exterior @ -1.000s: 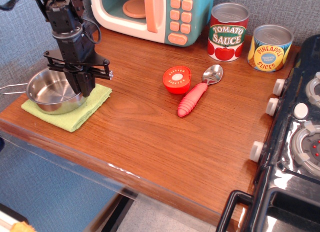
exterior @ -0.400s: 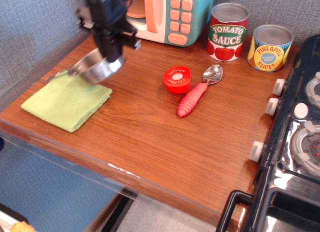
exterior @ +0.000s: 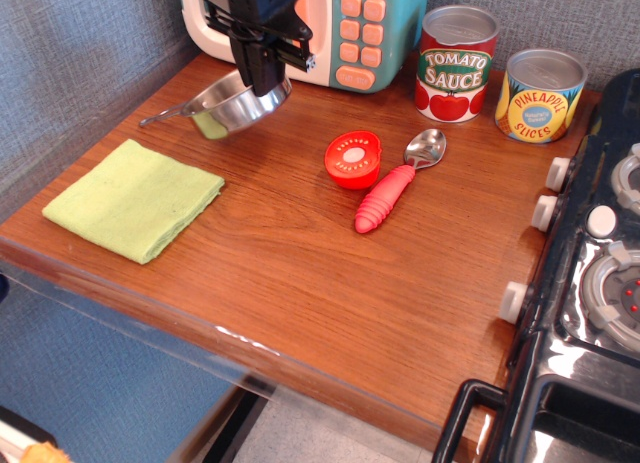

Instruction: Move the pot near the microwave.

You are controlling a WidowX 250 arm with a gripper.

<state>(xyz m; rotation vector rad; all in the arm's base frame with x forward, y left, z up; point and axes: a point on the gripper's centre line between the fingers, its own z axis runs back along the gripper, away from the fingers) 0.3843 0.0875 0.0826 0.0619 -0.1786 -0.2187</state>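
Observation:
The pot (exterior: 235, 105) is a small shiny steel saucepan with a thin wire handle pointing left. It hangs tilted just above the wooden counter, right in front of the microwave (exterior: 345, 28). My gripper (exterior: 263, 78) is shut on the pot's right rim, coming down from above. The microwave is teal and cream with peach-orange buttons and stands at the back of the counter; my arm hides part of its door.
A green cloth (exterior: 133, 198) lies at the front left. A red round toy (exterior: 353, 158) and a red-handled spoon (exterior: 395, 188) lie mid-counter. A tomato sauce can (exterior: 456, 63) and a pineapple can (exterior: 540, 95) stand at the back right. A black stove (exterior: 590, 283) fills the right side.
My gripper lifted the pot off the green cloth and carried it back and to the right, up to the front of the microwave.

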